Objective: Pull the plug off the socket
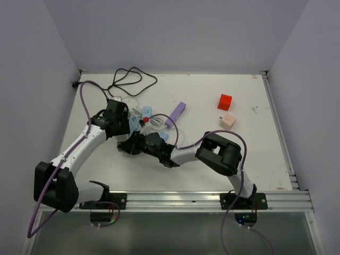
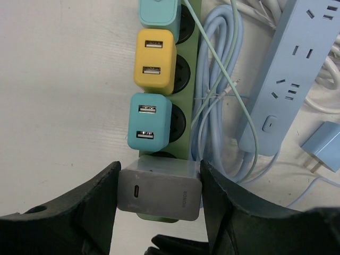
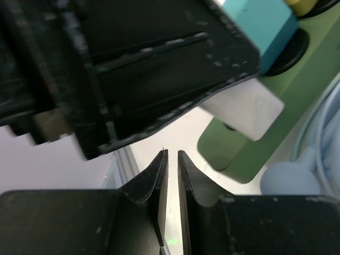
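Grey plug [image 2: 159, 197] in left end effector [image 2: 159, 178]

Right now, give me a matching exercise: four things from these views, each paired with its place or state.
1 grey charger
2 yellow charger
3 blue power strip
4 right end effector

A shut, empty
B between two teal chargers
C gripped by the left end effector
D lying beside the green strip

Pairs: 1-C, 2-B, 3-D, 4-A

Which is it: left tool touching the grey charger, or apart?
Touching. The left wrist view shows both fingers of the left tool flush against the sides of the grey charger, no gap.
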`<action>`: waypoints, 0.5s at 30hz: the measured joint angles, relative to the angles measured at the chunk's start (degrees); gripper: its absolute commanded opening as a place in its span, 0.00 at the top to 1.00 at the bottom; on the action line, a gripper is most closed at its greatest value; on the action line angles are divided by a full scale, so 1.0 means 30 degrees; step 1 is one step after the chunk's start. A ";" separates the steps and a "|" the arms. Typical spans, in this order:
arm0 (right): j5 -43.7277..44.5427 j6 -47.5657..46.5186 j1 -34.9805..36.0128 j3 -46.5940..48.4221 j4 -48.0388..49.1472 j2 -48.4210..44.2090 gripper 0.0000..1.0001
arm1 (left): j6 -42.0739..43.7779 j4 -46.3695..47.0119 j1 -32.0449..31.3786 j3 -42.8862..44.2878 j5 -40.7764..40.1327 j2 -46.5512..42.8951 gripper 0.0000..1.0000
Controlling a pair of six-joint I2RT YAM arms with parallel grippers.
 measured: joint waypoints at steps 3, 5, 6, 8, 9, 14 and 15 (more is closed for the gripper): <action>0.0699 0.0124 0.0000 0.0168 0.0182 0.0532 0.83 | 0.0022 0.0000 0.0000 0.0000 0.0036 -0.0022 1.00; 0.1115 0.0182 -0.0022 0.0262 0.0066 0.0845 0.83 | 0.0051 0.0000 0.0000 0.0000 0.0087 -0.0051 1.00; 0.1290 0.0306 -0.0036 0.0386 -0.0007 0.1027 0.83 | 0.0066 -0.0029 0.0000 -0.0015 0.0146 -0.0087 1.00; 0.1676 0.0430 -0.0044 0.0707 -0.0328 0.1180 0.83 | 0.0087 -0.0095 0.0000 -0.0029 0.0204 -0.0087 1.00; 0.1865 0.0503 -0.0051 0.0831 -0.0546 0.1180 0.82 | 0.0131 -0.0109 0.0000 -0.0029 0.0226 -0.0124 1.00; 0.2259 0.1173 -0.0175 0.1202 -0.1260 0.1188 0.81 | 0.0423 -0.0204 0.0000 -0.0036 0.0233 -0.0444 1.00; 0.2259 0.1311 -0.0175 0.1333 -0.1588 0.1188 0.80 | 0.0495 -0.0219 0.0000 -0.0036 0.0219 -0.0459 1.00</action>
